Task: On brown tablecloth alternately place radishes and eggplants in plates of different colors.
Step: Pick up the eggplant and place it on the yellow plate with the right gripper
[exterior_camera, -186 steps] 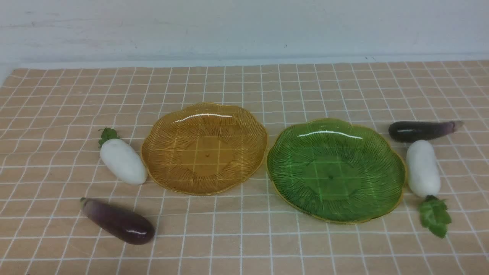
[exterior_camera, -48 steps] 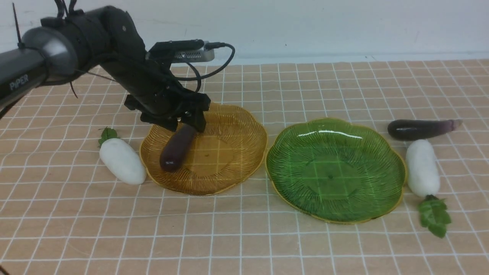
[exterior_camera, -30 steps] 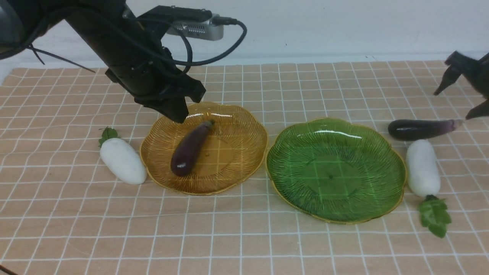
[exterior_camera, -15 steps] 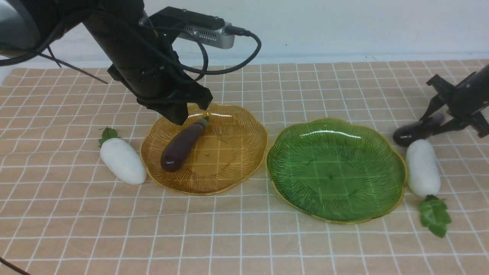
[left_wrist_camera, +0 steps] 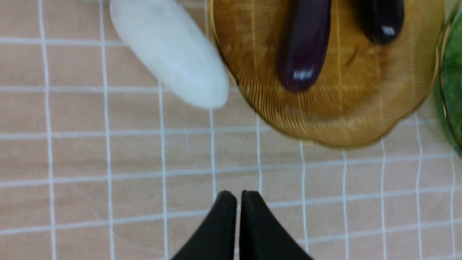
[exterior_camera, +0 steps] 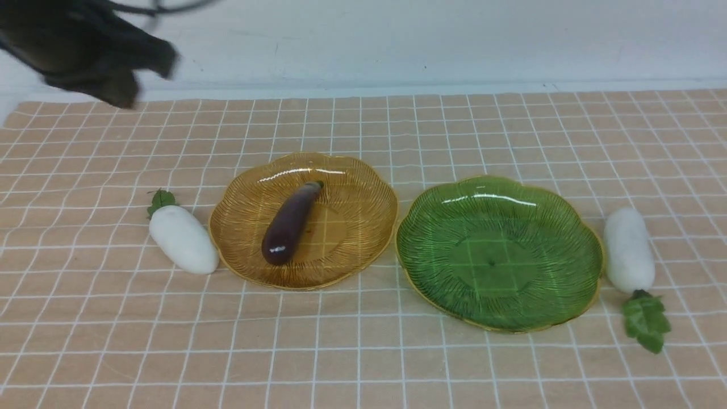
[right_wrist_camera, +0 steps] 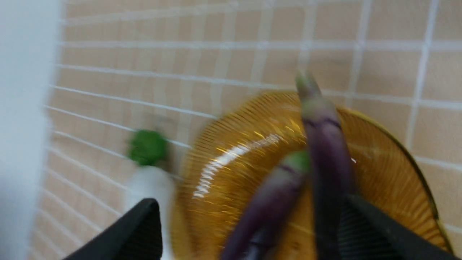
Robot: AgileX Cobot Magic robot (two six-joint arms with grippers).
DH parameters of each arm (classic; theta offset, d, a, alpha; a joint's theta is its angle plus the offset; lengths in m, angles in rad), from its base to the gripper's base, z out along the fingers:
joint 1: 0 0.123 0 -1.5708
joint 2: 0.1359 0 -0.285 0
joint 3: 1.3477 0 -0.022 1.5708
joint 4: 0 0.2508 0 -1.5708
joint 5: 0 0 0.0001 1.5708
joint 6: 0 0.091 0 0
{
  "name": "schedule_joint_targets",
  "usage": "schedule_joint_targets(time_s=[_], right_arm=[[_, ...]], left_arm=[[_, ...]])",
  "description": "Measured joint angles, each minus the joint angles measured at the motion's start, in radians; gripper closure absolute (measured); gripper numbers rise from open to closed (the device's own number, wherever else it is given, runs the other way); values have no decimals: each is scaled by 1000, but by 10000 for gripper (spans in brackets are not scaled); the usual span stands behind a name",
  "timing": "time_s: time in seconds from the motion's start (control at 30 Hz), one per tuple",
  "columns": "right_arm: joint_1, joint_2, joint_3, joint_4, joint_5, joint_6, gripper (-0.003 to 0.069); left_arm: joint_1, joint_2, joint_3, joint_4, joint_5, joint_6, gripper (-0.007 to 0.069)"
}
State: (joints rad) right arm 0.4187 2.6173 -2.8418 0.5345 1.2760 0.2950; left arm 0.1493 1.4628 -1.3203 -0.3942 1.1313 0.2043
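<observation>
**Clerk:** Front view, entries?

**Me:** One eggplant (exterior_camera: 291, 222) in the amber plate (exterior_camera: 358, 227), long axis near-left to far-right, on the brown tablecloth (exterior_camera: 363, 363). The green plate (exterior_camera: 500, 255) holds nothing. The left radish (exterior_camera: 183, 238) is against the amber rim. The right radish (exterior_camera: 627, 250) is just beside the green rim, long axis near-to-far, leaf (exterior_camera: 646, 321) toward me. Left arm (exterior_camera: 85, 51): a raised blur. Right arm: not shown.

**Clerk:** Left wrist view?

**Me:** Left jaws pinched together on nothing, fingers (left_wrist_camera: 223, 224) nearly touching. The left radish is beyond them, apart.

**Clerk:** Right wrist view?

**Me:** Right jaws spread wide. A second eggplant (right_wrist_camera: 326, 162) is between the fingers (right_wrist_camera: 137, 231), over the amber plate. Resting or not, I cannot tell.

**Clerk:** Next?

**Me:** Likely a radish to green; my right arm is nearer the right radish.
</observation>
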Motion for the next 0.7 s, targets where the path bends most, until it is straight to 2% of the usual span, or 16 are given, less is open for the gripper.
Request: schedule_joint_targets(time_s=[0.07, 0.17, 0.3, 0.37, 0.43, 0.5, 0.53, 0.6, 0.7], right_arm=[[-40, -85, -3, 46, 1, -38, 89], [-73, -165, -9, 50, -1, -69, 143], [-126, -324, -17, 14, -2, -109, 294], [-139, -400, -14, -28, -2, -138, 417], [-142, -466, 16, -65, -2, -171, 522], [-142, -517, 57, -89, -2, -195, 594], [-142, -551, 95, -110, -2, -209, 627], [-142, -597, 174, -169, -1, -220, 652], [-142, -680, 323, -277, -1, -212, 668]], left_arm=[[0, 14, 0, -9, -60, 0, 603], [0, 44, 0, -16, -97, -10, 554], [0, 104, 0, -36, -132, -24, 450], [0, 135, 0, -52, -155, -28, 399], [0, 171, 0, -69, -189, -28, 319], [0, 219, 0, -88, -239, -27, 225], [0, 231, 0, -93, -251, -27, 202], [0, 271, 0, -111, -286, -27, 137], [0, 307, 0, -136, -311, -26, 95]])
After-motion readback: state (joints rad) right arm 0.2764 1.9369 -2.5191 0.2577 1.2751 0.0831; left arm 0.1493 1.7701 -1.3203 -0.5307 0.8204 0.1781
